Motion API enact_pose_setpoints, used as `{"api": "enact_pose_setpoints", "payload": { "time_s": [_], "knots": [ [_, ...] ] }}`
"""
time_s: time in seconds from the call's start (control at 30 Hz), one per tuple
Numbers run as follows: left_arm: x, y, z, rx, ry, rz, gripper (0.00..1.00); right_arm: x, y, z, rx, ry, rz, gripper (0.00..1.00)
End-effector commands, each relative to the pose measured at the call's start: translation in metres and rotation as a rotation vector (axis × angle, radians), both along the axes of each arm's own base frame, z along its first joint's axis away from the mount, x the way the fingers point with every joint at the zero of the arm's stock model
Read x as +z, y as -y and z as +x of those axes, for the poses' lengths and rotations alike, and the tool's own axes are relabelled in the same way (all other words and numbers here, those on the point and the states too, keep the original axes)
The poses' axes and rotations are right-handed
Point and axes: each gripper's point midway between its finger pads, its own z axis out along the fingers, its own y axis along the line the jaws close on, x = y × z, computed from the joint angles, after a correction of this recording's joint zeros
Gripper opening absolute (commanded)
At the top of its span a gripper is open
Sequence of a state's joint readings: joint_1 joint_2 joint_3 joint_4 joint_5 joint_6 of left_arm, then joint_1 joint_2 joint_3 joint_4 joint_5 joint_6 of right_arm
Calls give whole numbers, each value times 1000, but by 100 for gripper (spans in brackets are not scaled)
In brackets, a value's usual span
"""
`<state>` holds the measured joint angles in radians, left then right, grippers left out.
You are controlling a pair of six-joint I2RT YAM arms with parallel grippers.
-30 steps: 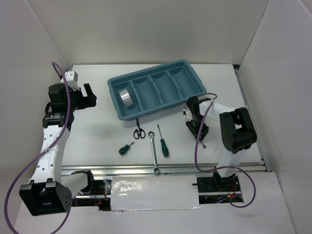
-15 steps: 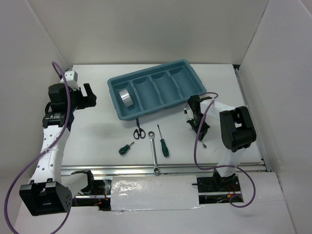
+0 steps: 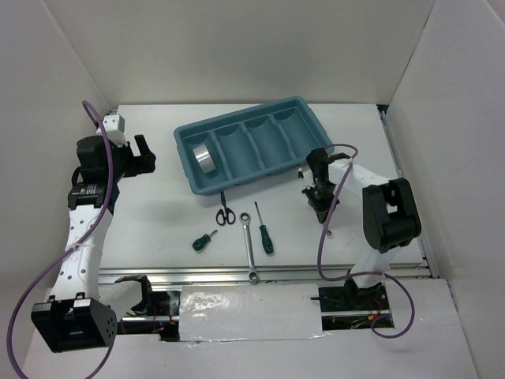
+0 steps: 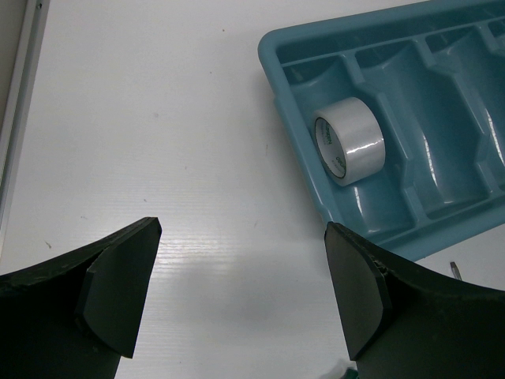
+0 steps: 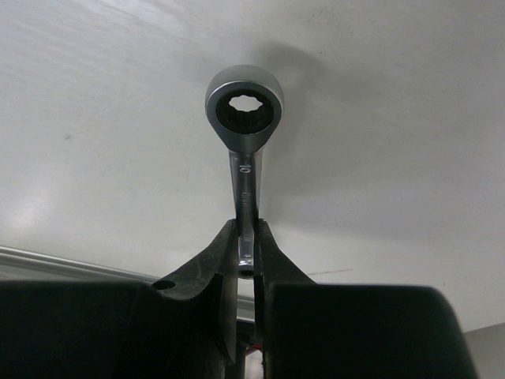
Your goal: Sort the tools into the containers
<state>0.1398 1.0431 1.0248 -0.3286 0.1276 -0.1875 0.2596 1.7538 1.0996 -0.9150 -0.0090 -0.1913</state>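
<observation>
My right gripper (image 3: 322,202) (image 5: 248,235) is shut on the shank of the short silver wrench (image 5: 245,118), in front of the tray's near right corner. The wrench's ring end (image 3: 329,231) sticks out past the fingers over the white table. The teal tray (image 3: 309,120) holds the silver-grey tape roll (image 3: 203,158) (image 4: 349,140) in its leftmost compartment. Black-handled scissors (image 3: 226,212), the long wrench (image 3: 251,246), the long green screwdriver (image 3: 263,229) and the stubby one (image 3: 204,241) lie in front of the tray. My left gripper (image 3: 146,154) (image 4: 241,276) hangs open and empty left of the tray (image 4: 284,103).
White walls enclose the table on three sides. A metal rail (image 3: 260,272) runs along the near edge in front of the arm bases. A purple cable (image 3: 319,245) loops down beside the right arm.
The right gripper has closed on the short wrench and drawn back a little toward the tray with it. The left arm and the other tools have not moved.
</observation>
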Motion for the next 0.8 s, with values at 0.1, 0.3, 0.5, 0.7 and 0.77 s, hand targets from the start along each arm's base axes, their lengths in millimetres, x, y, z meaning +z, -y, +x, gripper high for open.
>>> {"api": "enact_pose_setpoints", "payload": {
  "time_s": [0.1, 0.3, 0.5, 0.7, 0.77],
  "knots": [
    [16, 2, 4, -10, 62, -12, 99, 54, -20, 10, 22, 109, 92, 0],
    [15, 2, 5, -9, 63, -16, 99, 83, -52, 21, 74, 166, 168, 0],
    [11, 1, 4, 8, 58, -29, 99, 149, -131, 105, 179, 320, 282, 0],
    [4, -4, 0, 30, 51, -23, 99, 200, -207, 180, 237, 564, 399, 0],
    [2, -4, -1, 34, 51, -29, 99, 202, -231, 203, 213, 622, 460, 0]
  ]
}}
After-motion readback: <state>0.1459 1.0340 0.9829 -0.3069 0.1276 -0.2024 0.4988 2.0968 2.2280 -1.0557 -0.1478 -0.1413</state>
